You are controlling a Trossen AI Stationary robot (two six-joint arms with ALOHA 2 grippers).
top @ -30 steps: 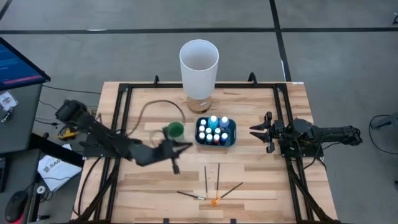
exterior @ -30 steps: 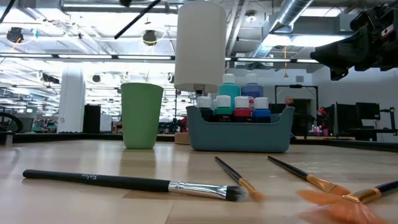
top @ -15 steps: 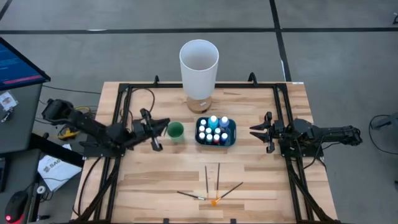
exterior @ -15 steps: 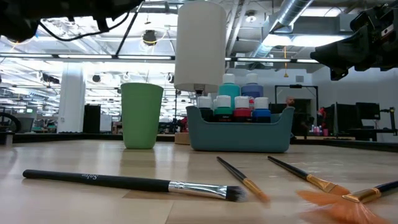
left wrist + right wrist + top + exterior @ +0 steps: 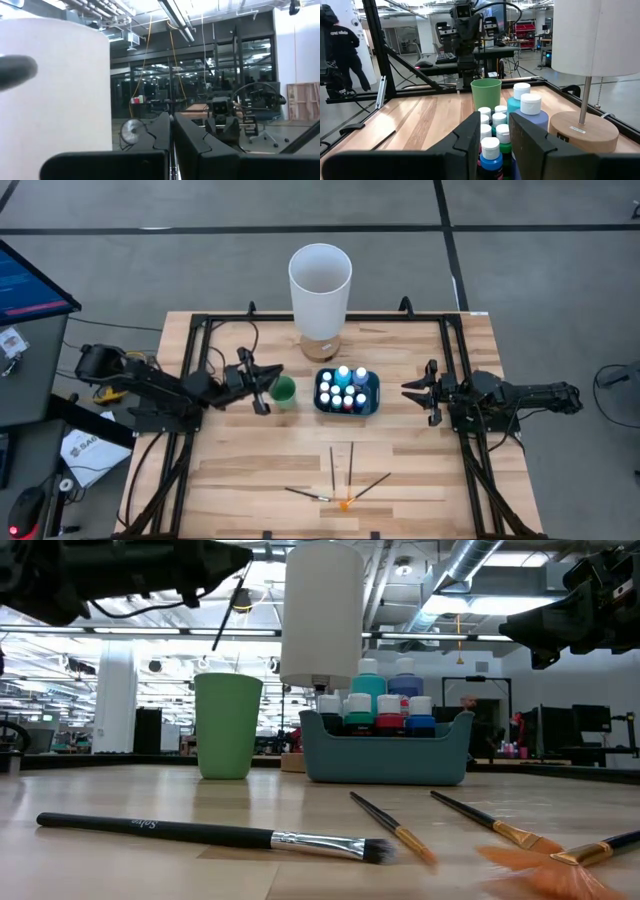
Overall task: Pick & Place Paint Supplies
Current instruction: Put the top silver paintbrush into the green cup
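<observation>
High view: left claw (image 5: pixel 262 383) shut on a thin brush, held above the worktop (image 5: pixel 420 470) just beside the green cup (image 5: pixel 284 388), which sits on the side toward the paint tray. Right claw (image 5: pixel 413 391) partly open, empty, hanging at the opposite side of the blue tray (image 5: pixel 372 394), fingers aimed at it, a short gap between.

Paint bottles (image 5: pixel 343 390) stand packed upright inside the tray, pale caps up, between the 2 claws. From the right wrist, the bottles (image 5: pixel 491 147) lie directly ahead of that claw's partly open fingers (image 5: pixel 468 135), cup (image 5: pixel 486 93) beyond them, left arm farther off behind it.

Brushes (image 5: pixel 333 471): 4 loose on the worktop, well apart from both claws, toward the front edge. Orange-tipped one (image 5: pixel 351 480) lies among them. Low view shows a long dark-handled brush (image 5: pixel 210 834) flat in the foreground, thinner ones (image 5: pixel 392 828) angled beside it.

White cylinder (image 5: pixel 320 283) on a wooden base stands behind the tray, farther from both claws than the bottles.

A person in dark clothing (image 5: pixel 344 55) stands in the room beyond the worktop.
</observation>
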